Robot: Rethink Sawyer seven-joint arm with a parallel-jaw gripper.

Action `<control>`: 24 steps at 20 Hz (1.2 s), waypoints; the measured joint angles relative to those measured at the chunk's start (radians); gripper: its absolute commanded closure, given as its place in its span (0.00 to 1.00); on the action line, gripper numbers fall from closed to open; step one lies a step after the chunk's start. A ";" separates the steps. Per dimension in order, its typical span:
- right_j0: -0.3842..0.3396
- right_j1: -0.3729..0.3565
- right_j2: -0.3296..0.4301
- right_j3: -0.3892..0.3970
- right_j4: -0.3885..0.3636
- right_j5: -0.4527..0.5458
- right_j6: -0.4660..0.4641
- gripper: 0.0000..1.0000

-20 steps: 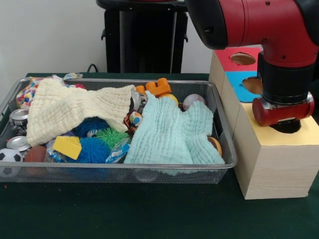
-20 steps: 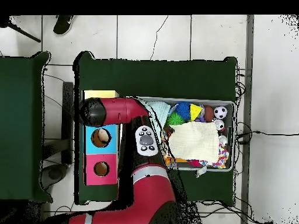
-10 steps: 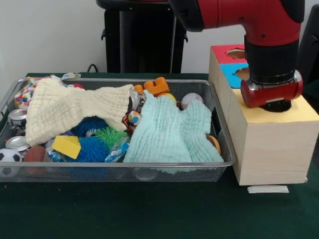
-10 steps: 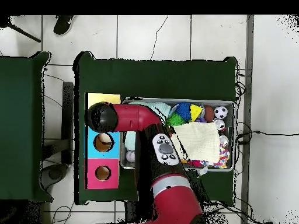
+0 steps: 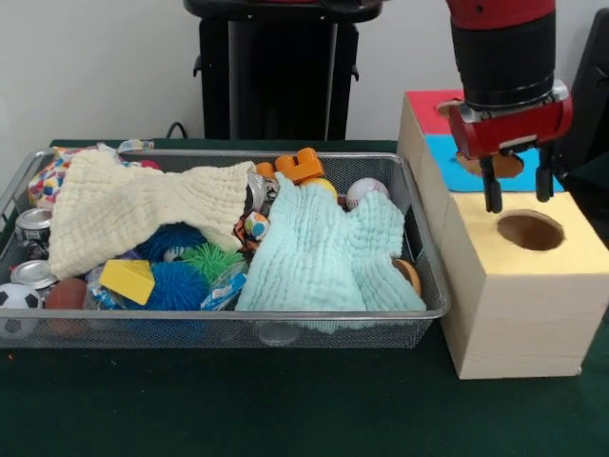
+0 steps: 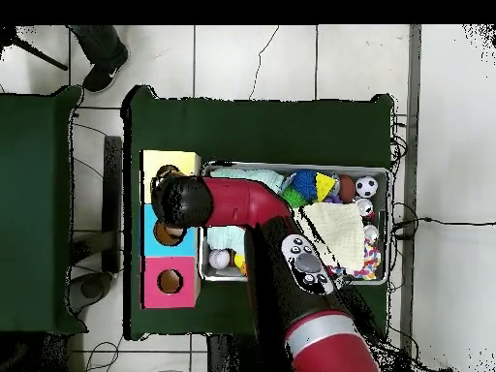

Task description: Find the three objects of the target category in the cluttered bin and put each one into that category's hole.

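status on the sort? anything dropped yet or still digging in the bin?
Done: cannot confirm any drop; the yellow hole looks dark and shows nothing inside. In hand: nothing. The gripper hangs open and empty above the box, just behind the yellow hole. Left: the bin is still packed, with the cream cloth and mint cloth covering much of it, so searching remains.

Arm (image 5: 502,38) running off top edge in front view; in overhead, hiding part of blue hole (image 6: 167,232), part of yellow hole (image 6: 165,172) & much of bin (image 6: 383,174). Cloths (image 5: 324,252) covering most of bin contents. Shoe (image 6: 105,50) w/ leg cut by top edge, overhead.
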 measured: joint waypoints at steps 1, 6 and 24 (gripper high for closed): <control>-0.005 -0.006 0.000 0.005 -0.001 0.003 0.000 0.00; -0.038 -0.035 -0.001 0.034 -0.001 0.022 0.000 0.00; -0.119 -0.039 -0.025 0.042 -0.383 0.166 -0.018 0.00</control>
